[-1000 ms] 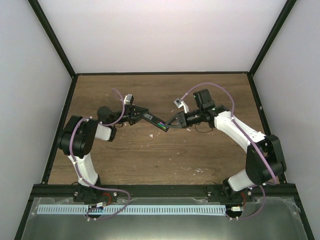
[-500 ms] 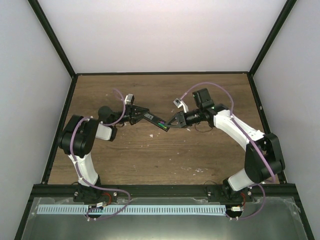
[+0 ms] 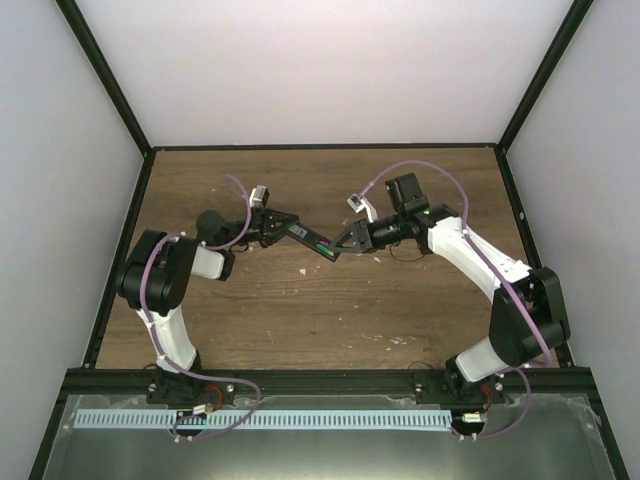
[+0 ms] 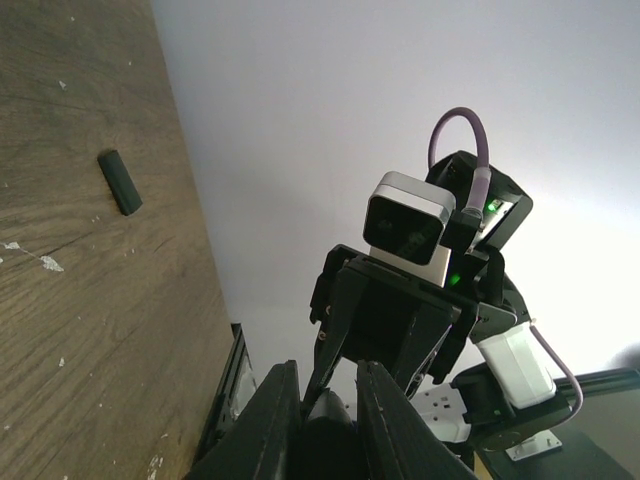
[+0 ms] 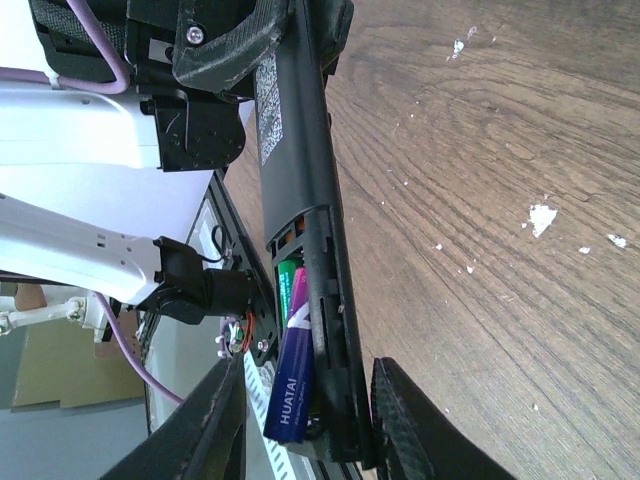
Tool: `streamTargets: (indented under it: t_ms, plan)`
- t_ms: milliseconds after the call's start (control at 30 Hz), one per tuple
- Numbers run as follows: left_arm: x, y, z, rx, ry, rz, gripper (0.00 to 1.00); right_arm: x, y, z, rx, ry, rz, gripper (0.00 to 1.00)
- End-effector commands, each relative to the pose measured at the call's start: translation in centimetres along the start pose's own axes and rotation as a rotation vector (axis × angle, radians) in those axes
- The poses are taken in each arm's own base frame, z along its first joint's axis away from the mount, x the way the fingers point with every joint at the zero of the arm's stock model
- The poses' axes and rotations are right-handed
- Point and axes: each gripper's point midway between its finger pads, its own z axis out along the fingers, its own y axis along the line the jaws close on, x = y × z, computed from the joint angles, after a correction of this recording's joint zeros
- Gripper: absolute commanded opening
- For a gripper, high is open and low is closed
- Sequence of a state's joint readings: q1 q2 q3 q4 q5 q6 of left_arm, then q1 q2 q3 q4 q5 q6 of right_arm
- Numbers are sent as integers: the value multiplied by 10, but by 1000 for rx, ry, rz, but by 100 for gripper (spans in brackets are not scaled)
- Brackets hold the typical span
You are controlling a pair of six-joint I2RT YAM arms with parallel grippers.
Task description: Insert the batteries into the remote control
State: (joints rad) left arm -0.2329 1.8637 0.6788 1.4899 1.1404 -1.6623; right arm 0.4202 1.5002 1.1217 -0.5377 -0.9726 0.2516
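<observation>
My left gripper point(image 3: 284, 228) is shut on one end of the remote control point(image 3: 313, 241), a slim black bar held above the table. In the left wrist view the fingers point(image 4: 270, 425) clamp its black body point(image 4: 326, 448). In the right wrist view the remote point(image 5: 298, 150) has its battery bay uncovered. The green battery point(image 5: 287, 276) lies in the bay. The purple-blue battery point(image 5: 294, 375) lies beside it, tilted, its near end sticking out. My right gripper point(image 5: 310, 365) is open, its fingers on either side of the remote's bay end; in the top view it point(image 3: 346, 242) meets the remote's tip.
A small flat black piece point(image 4: 120, 182) lies on the wooden table point(image 3: 300, 310) beyond the grippers. Black frame rails point(image 3: 120, 250) border the table on both sides and at the near edge. White walls stand behind and beside it.
Both grippers and the remote have stayed in about the same place. The right gripper has opened a little.
</observation>
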Motion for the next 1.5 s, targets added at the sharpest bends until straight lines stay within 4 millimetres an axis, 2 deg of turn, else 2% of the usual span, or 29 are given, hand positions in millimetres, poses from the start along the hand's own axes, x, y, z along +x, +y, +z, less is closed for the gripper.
streamTargets:
  t_ms: [0,300,633,1467]
  plan:
    - [2,-10,3,25,24,92,0,-13,20,-10,-36,-33,-60,27]
    - [10,-14,7,34,77,110,0,-11,24,-7,-74,-12,-47,27]
    - [11,-16,11,49,84,107,0,1,9,-1,-46,31,-12,28]
    - [13,-13,17,51,98,101,0,0,6,3,-66,41,-22,22]
